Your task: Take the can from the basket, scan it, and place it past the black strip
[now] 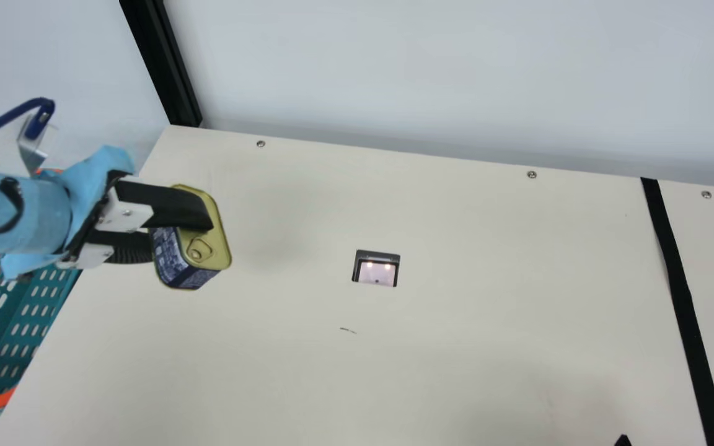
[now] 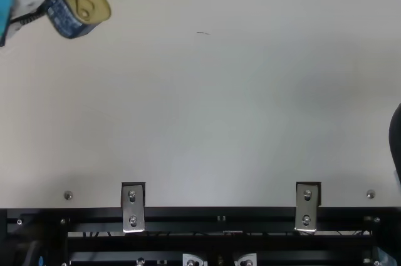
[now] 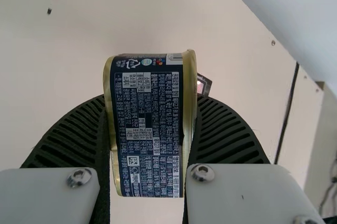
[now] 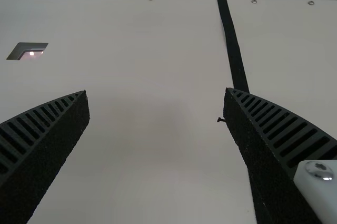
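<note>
My left gripper is shut on the can above the table's left part, beside the basket. The can is tilted, its gold pull-tab lid showing. In the left wrist view the can is pinched between the ribbed fingers of my left gripper, its printed side towards the camera. The scanner is set in the table at mid-view. The black strip runs along the right. In the right wrist view my right gripper stands open, nothing between its fingers.
The cream table has screws along its far edge and a pale wall behind. A black post rises at the far left corner. A dark tip pokes in at the main view's bottom right. Metal brackets line the table's near edge.
</note>
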